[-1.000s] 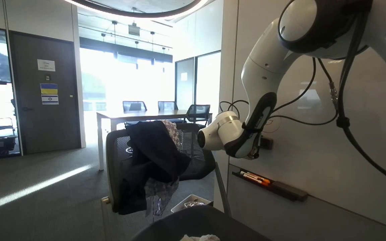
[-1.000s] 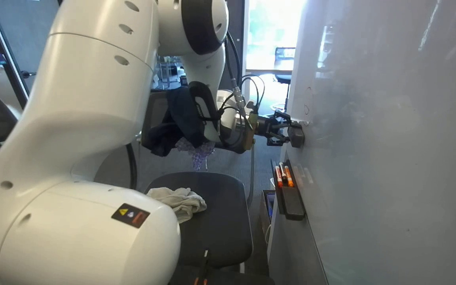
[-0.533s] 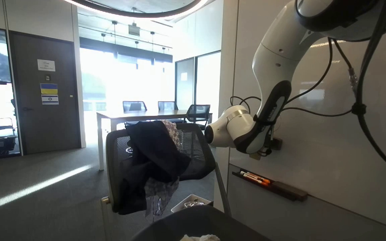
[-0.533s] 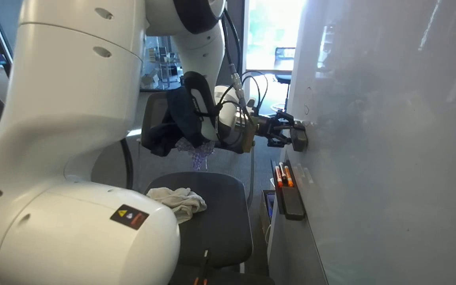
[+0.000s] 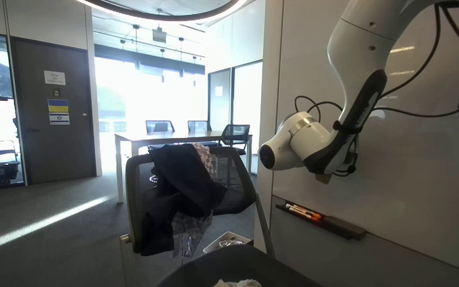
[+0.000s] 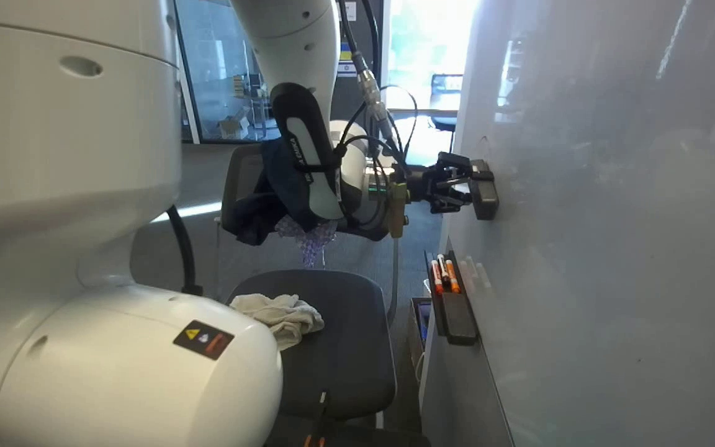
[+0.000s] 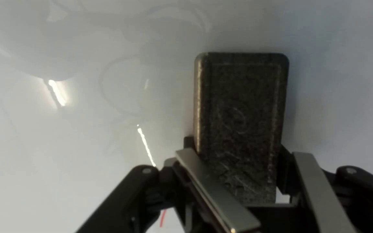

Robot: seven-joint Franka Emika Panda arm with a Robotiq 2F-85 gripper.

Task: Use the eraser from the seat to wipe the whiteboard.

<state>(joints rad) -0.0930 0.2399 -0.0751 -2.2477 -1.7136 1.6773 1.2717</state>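
A dark rectangular eraser (image 6: pixel 485 192) is in my gripper (image 6: pixel 468 180). In the wrist view the fingers (image 7: pixel 236 158) close on both long sides of the eraser (image 7: pixel 241 110), near its lower end. The eraser lies against the pale whiteboard (image 6: pixel 612 261), seemingly flat on it. A short red mark (image 7: pixel 163 218) shows on the board below the left finger. The seat, a grey office chair (image 6: pixel 351 366), stands beside the board; it also shows in an exterior view (image 5: pixel 237 259). There my gripper and the eraser are mostly hidden behind the arm.
The board's ledge (image 6: pixel 438 316) holds several markers (image 6: pixel 444 273) and a second dark eraser (image 6: pixel 458 316). A pale cloth (image 6: pixel 280 313) lies on the seat. A black garment (image 5: pixel 181 183) hangs over the backrest. A white bin (image 5: pixel 225 241) stands behind the chair.
My arm has moved to the right and up in both exterior views, carrying the eraser along the board. It now covers the spot where a small looped red mark showed.
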